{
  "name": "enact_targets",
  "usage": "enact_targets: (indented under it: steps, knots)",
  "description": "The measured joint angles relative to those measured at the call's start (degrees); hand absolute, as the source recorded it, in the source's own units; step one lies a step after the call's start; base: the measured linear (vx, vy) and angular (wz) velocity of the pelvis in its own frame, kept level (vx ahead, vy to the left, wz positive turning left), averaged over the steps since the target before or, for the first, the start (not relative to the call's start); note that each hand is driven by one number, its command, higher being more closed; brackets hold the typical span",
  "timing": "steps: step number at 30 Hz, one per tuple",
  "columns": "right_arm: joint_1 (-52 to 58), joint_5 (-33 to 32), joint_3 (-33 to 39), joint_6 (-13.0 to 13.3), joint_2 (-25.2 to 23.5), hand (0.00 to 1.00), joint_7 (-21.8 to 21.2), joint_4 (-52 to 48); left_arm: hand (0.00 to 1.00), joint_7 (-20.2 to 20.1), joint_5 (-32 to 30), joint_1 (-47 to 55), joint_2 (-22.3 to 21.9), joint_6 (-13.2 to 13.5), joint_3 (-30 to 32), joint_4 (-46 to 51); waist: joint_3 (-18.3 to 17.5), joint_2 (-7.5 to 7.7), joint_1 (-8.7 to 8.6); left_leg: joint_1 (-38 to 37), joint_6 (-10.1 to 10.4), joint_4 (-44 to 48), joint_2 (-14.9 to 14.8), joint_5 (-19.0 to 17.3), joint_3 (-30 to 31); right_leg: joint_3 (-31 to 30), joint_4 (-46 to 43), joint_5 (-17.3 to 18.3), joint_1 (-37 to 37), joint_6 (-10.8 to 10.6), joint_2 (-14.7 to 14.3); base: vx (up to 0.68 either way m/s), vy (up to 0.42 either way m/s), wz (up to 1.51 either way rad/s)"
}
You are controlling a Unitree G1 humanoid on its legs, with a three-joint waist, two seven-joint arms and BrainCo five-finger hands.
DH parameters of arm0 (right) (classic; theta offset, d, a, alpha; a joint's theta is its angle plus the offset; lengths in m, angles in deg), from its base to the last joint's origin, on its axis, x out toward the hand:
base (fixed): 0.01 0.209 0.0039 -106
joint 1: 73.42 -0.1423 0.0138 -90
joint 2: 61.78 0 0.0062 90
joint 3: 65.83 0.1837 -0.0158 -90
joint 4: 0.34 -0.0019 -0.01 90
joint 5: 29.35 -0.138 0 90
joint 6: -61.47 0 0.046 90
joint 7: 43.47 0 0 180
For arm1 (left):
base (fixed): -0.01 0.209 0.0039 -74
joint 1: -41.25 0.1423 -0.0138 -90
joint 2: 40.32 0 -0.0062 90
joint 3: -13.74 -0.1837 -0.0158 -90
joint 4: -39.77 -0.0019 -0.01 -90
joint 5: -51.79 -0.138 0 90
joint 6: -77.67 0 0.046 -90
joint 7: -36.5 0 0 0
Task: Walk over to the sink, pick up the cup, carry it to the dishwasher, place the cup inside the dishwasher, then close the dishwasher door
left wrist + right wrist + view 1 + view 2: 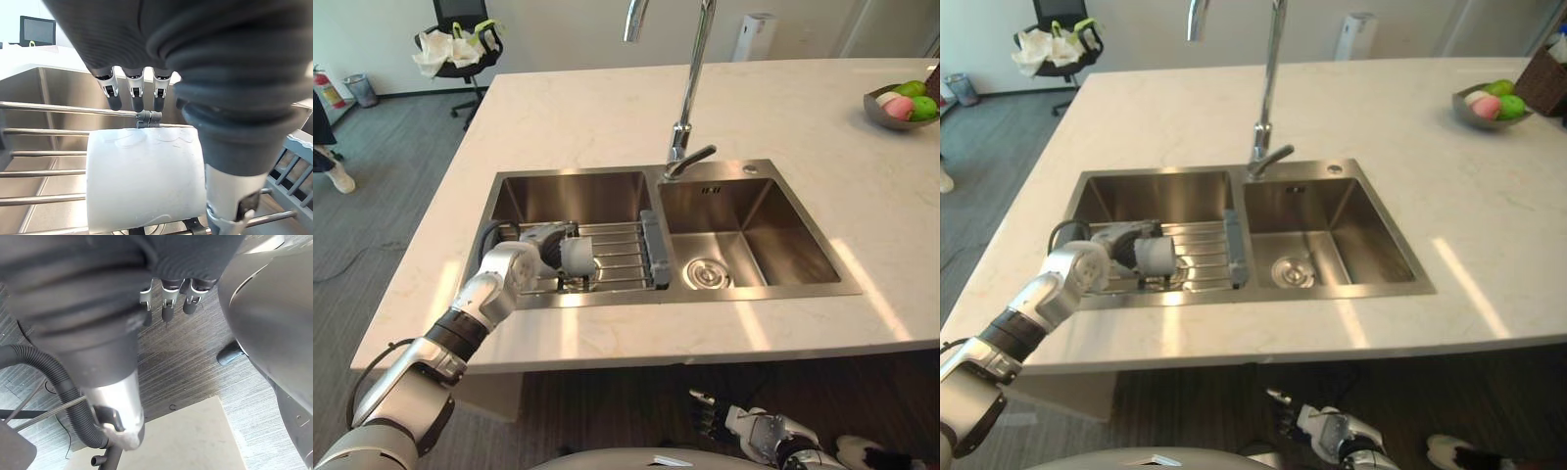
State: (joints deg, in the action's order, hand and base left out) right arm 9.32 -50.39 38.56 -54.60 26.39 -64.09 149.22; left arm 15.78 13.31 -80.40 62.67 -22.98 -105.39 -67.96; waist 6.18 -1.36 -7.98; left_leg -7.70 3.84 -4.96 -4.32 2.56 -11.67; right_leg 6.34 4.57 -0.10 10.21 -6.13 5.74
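Cream countertop with faint grey veining, brushed silver sink, shiny chrome tap, frosted white cup on silver rack, grey bowl of green and pink fruit, grey streaked floor

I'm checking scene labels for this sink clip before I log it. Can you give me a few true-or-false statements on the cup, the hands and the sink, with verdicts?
1. The cup lies on its side on the wire rack in the left basin. True.
2. The right hand is at the cup. False: it hangs below the counter edge with nothing in it; the left hand is at the cup.
3. A bowl of fruit stands on the counter, far to the robot's right. True.
4. The drain shows in the left basin. False: it is in the floor of the right basin.
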Motion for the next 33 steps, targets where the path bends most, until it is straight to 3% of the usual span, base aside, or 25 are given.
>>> enact_targets:
  steps: [22, 29, 30, 33]
  knots:
    - [0.5, -1.7, 0.2, 1.2, -2.8, 0.0, 4.5, 0.4, 0.0, 4.7, -1.7, 1.7, -2.9, 0.1, -0.2, -9.4, 0.1, 0.09, -0.54, -0.6, 0.0, 0.0, -0.1, -0.4, -1.7, -1.6, 0.0, -0.1, -0.2, 0.0, -0.1, 0.0, -0.004, -0.03]
    - [2.2, -1.7, 0.1, 2.7, -3.0, 0.0, 4.8, 0.4, 0.0, 6.2, -2.4, 1.8, -3.3, 0.2, 0.3, -11.6, 0.0, 0.09, -1.01, -1.4, 0.1, 0.0, -0.1, -0.9, -2.8, -2.6, 0.0, -0.1, -0.1, 0.0, -0.1, 0.0, 0.0, -0.07]
    - [2.5, -1.7, 0.0, 2.7, -3.0, 0.0, 4.8, 0.4, 1.0, 6.4, -2.4, 1.8, -3.5, 0.4, 1.0, -12.3, 0.0, 0.07, -1.2, -1.4, 0.1, 0.0, -0.1, -1.0, -2.8, -2.7, 0.0, -0.1, -0.1, 0.0, -0.1, 0.0, 0.0, 0.0]
    - [2.9, -1.7, -0.2, 2.7, -3.2, 0.0, 4.9, 0.4, 1.0, 6.4, -3.4, 1.8, -4.3, 0.4, 2.1, -14.0, 0.0, 0.03, -1.35, -1.6, 0.2, 0.0, -0.1, -1.0, -3.0, -2.9, 0.0, -0.1, -0.1, 0.0, -0.2, -0.01, -0.009, -0.02]
